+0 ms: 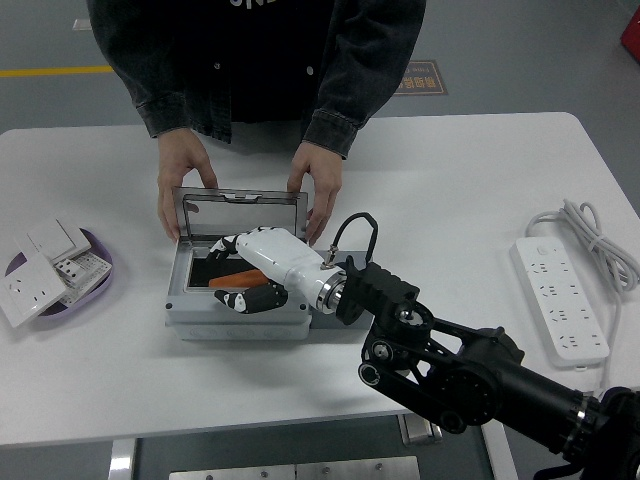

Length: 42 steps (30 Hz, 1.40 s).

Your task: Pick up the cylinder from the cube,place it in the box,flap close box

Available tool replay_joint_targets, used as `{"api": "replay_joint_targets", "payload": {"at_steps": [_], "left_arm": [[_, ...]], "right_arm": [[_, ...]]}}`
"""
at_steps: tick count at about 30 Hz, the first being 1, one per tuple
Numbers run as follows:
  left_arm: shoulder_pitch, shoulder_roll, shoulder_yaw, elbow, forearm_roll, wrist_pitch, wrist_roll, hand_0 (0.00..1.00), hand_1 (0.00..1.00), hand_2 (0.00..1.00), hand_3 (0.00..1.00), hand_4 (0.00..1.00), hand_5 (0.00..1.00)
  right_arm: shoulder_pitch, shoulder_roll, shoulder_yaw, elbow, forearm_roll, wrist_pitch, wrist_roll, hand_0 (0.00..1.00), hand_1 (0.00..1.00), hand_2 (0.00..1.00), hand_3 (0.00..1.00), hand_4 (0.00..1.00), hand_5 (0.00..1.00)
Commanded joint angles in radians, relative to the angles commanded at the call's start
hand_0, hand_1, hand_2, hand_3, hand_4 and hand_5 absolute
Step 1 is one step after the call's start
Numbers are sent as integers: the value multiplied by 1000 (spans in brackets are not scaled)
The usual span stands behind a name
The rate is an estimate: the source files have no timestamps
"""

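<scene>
The orange cylinder (232, 279) lies inside the open grey box (236, 322), mostly hidden under the right hand (262, 270), whose fingers are spread open on either side of it; a real grasp I cannot tell. One person's two hands (318, 188) steady the raised lid (240, 208). One purple bowl (99, 283) holds several switches, one power strip (558, 299) lies right.

White-shelled right hand (262, 268) with black finger joints, silver wrist ring, looped black cable above; bulky black jointed arm (470, 375) behind. Person (255, 60) in dark denim jacket, buttoned cuffs.
</scene>
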Motion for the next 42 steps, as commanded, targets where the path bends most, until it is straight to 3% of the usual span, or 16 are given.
{"api": "replay_joint_targets", "payload": {"at_steps": [4,8,9,14,15,19,22,32,36,42], "left_arm": [[0,-2,2,0,-2,0,-1,638,672,661,704,753,324],[4,-3,2,0,-4,0,-2,638,672,661,704,753,324],[6,-3,0,0,-2,0,-2,638,672,660,704,752,324],[8,-2,-6,0,3,0,0,638,672,660,704,752,324],[8,-1,-7,0,4,0,0,638,672,659,703,752,324],[4,1,-4,0,5,-1,-2,638,672,659,703,752,324],[0,3,-2,0,5,-1,-2,638,672,660,704,752,323],[-5,9,6,0,10,-2,2,638,671,660,703,752,324],[-2,7,0,0,16,-2,5,638,672,659,703,752,323],[0,6,-4,0,17,-2,3,638,672,659,703,752,323]], "right_arm": [[-6,0,-3,18,80,-5,25,852,748,749,789,752,339],[8,-1,0,95,230,-8,60,852,748,749,789,752,339],[20,-9,5,115,269,-9,63,852,749,748,794,810,385],[102,-82,41,180,421,-22,64,852,749,748,794,810,385],[121,-95,47,180,452,-23,63,831,737,739,779,763,360],[193,-129,53,124,548,-26,64,831,737,739,779,763,360],[251,-139,28,46,625,-28,79,802,714,723,762,757,368],[329,-160,-116,-160,747,-24,112,791,696,715,754,754,365],[328,-179,-144,-133,731,-28,106,779,689,709,748,746,362],[318,-220,-180,-27,696,-37,89,779,688,708,745,741,359]]}}
